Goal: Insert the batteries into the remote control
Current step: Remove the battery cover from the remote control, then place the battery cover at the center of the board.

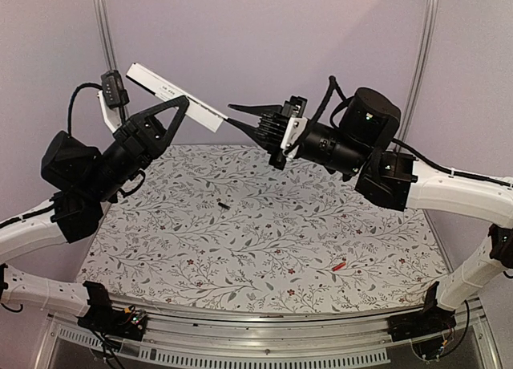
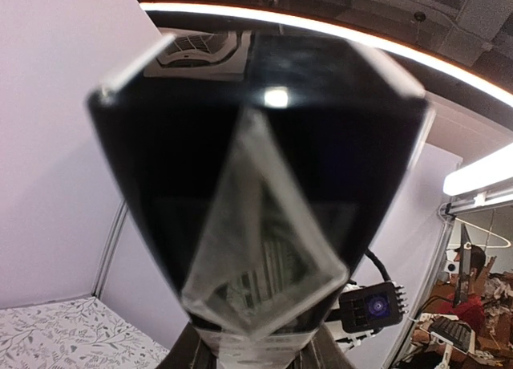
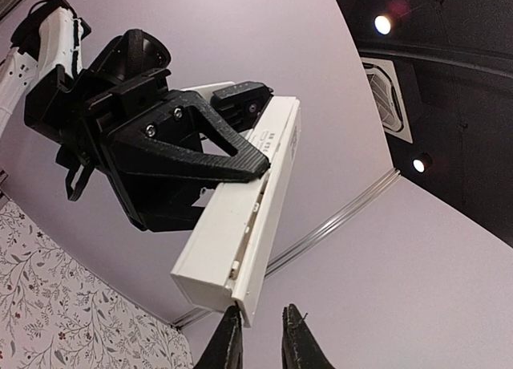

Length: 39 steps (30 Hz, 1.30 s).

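Observation:
The white remote control (image 1: pixel 172 94) is held up in the air, tilted, by my left gripper (image 1: pixel 180 103), which is shut on its middle. In the left wrist view the remote (image 2: pixel 264 249) fills the frame, blurred. My right gripper (image 1: pixel 232 114) is open with a narrow gap, right at the remote's lower end. In the right wrist view one fingertip (image 3: pixel 231 313) touches the end corner of the remote (image 3: pixel 240 225), where a seam along its side shows; the gripper (image 3: pixel 260 313) holds nothing. The black battery (image 1: pixel 222 202) and the red-orange battery (image 1: pixel 340 265) lie on the table.
The floral tablecloth (image 1: pixel 264 233) covers the table. Purple walls with metal posts (image 1: pixel 103 24) stand behind. The left arm's camera (image 1: pixel 114 88) sits close to the remote's upper end.

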Available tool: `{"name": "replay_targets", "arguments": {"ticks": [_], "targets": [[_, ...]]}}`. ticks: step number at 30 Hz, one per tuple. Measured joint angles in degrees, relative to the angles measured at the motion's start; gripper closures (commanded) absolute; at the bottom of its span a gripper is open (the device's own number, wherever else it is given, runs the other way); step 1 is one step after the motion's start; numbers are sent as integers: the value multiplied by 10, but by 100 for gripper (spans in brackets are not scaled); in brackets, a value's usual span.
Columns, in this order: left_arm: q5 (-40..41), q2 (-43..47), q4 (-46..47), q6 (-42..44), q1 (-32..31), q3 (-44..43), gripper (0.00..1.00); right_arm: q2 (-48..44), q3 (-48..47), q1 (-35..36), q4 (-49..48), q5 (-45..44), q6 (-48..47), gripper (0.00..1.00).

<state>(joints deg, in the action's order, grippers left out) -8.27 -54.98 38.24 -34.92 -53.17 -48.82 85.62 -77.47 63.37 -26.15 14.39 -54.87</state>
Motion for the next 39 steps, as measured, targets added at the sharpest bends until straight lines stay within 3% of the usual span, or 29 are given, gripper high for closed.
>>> {"name": "replay_targets", "arguments": {"ticks": [3, 7, 21, 35, 39], "targets": [[0, 0, 0, 0, 0, 0, 100, 0, 0, 0, 1, 6, 0, 84], [0, 0, 0, 0, 1, 1, 100, 0, 0, 1, 1, 9, 2, 95], [5, 6, 0, 5, 2, 9, 100, 6, -6, 7, 1, -4, 18, 100], [59, 35, -51, 52, 6, 22, 100, 5, -34, 7, 1, -119, 201, 100], [67, 45, -75, 67, 7, 23, 100, -7, -40, -14, 61, -160, 298, 100]]}}
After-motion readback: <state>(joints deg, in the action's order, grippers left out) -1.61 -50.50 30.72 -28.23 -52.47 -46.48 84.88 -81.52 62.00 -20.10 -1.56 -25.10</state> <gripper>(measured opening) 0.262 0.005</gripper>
